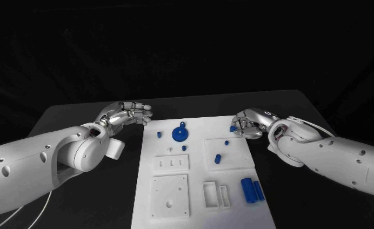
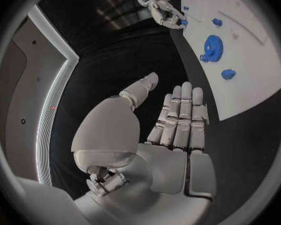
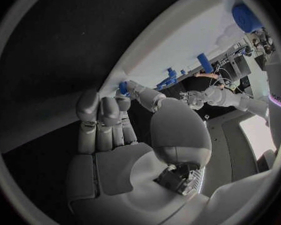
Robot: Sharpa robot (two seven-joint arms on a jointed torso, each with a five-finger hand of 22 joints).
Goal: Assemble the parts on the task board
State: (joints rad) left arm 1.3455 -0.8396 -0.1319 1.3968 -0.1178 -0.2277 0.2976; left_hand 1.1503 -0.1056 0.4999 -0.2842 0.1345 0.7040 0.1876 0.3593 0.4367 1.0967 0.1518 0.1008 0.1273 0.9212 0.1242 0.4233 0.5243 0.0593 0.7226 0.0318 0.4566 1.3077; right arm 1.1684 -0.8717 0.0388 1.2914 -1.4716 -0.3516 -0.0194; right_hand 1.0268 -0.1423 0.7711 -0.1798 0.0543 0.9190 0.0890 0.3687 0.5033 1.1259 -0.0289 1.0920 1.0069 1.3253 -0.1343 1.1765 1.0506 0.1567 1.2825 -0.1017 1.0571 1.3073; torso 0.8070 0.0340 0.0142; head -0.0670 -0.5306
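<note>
Nearest you in the head view, low on the board [image 1: 167, 215], sit two blue cylinders [image 1: 251, 190] at lower right, lying side by side with their long axes running up and down the frame. Above them you see a small peg [image 1: 217, 159] near the middle, and a gear [image 1: 180, 133] lying flat at upper centre with a small knob [image 1: 184, 147] just below it. Your left hand [image 1: 128, 114] hovers off the board's upper left corner, fingers slightly curled, holding nothing. Your right hand [image 1: 251, 122] is at the board's upper right edge, fingertips still part open at a small blue part [image 1: 233, 129].

From the left wrist you see the left hand [image 2: 172, 130] flat and spread, empty, above black table [image 2: 115, 60], with the gear [image 2: 212, 47] on the board [image 2: 253, 80] at upper right.

From the right wrist, the right hand [image 3: 115, 130] has its fingers part open around the part [image 3: 123, 87] at the board's edge [image 3: 178, 45], centre left; its long axis is too hidden to tell.

You should expect these pieces to be light, stiff and a bit slick, likely hard plastic. Take the cylinders across their middle, and the gear by its rim or raised hub.
</note>
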